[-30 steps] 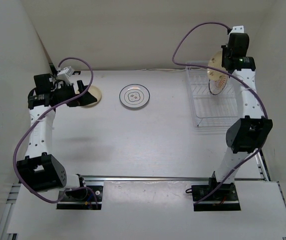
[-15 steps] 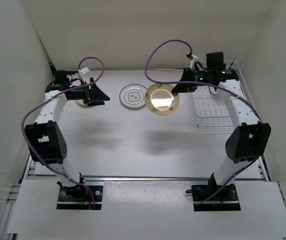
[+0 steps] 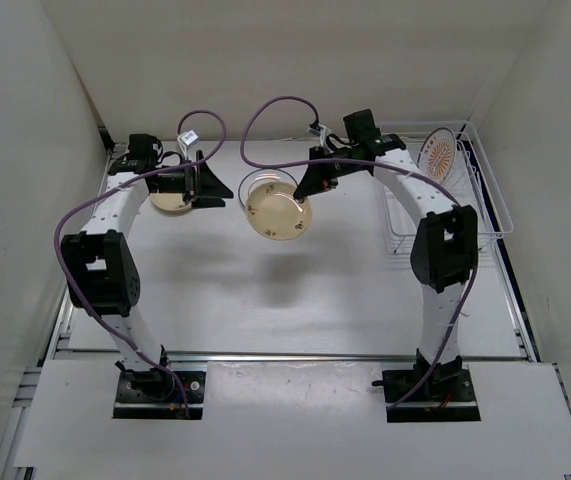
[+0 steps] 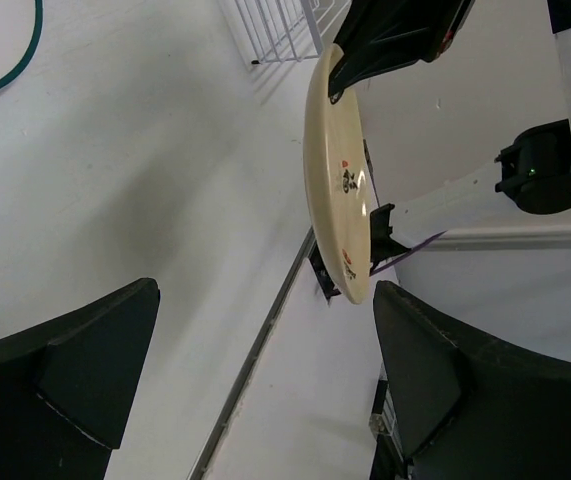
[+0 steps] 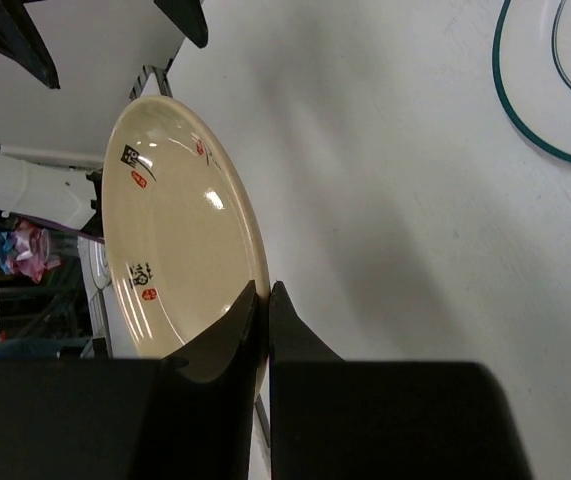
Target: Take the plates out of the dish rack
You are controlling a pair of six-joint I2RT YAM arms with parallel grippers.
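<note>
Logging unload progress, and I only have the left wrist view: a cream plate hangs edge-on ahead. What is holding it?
Observer: The right gripper; its wrist view shows it shut on the rim of the held cream plate.
Operator: Is anything in the dish rack?
Observer: Yes, an orange sunburst plate stands upright at its far end.
Operator: What is under the left gripper?
Observer: In the top view, a second cream plate lies flat on the table, partly hidden beneath it.
</note>
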